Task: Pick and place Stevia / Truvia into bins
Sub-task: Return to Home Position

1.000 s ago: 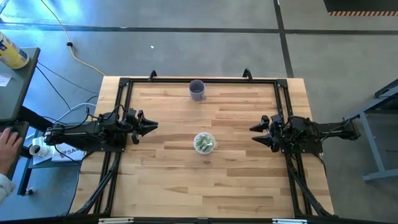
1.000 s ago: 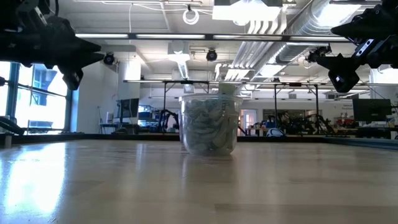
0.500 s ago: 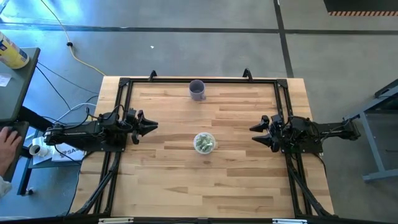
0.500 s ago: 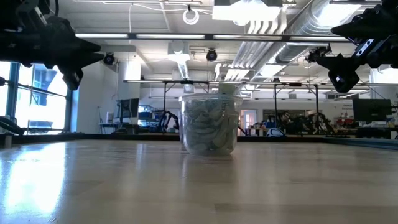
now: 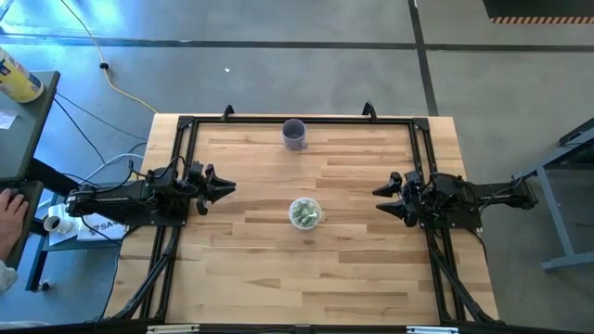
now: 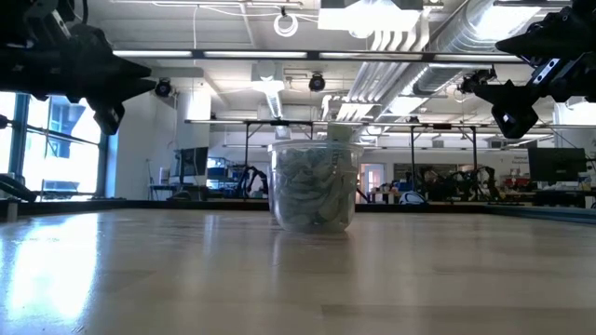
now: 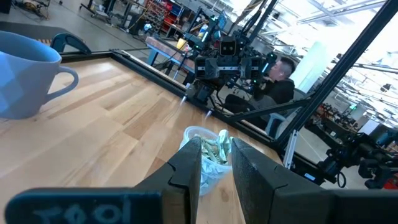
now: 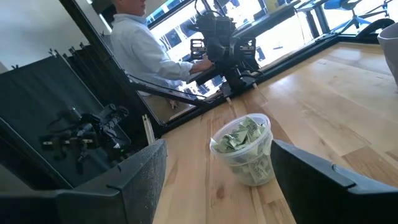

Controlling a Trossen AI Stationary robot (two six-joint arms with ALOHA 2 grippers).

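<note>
Two claws of mine hover off the wooden table [image 5: 353, 269], one at each side, with both cups between them. Farthest left, beyond the table edge, a person's hand [image 5: 11, 210] rests on a dark side desk. Next comes my left gripper [image 5: 225, 189], over the left part of the table and pointing toward the middle; its fingers [image 7: 186, 163] are parted by a narrow gap and carry nothing. At the centre stands the clear plastic cup [image 5: 305, 212], upright and well apart from both claws. The Stevia sachets [image 6: 312, 191], pale green and white, are heaped inside it nearly to the rim, and one sticks up above the rim. I see no loose sachet on the wood. Straight behind it, near the table's far edge, the purple cup [image 5: 295, 134] stands upright. On the right, my right gripper [image 5: 385, 197] faces the clear cup from the other side, fingers spread wide and empty.
</note>
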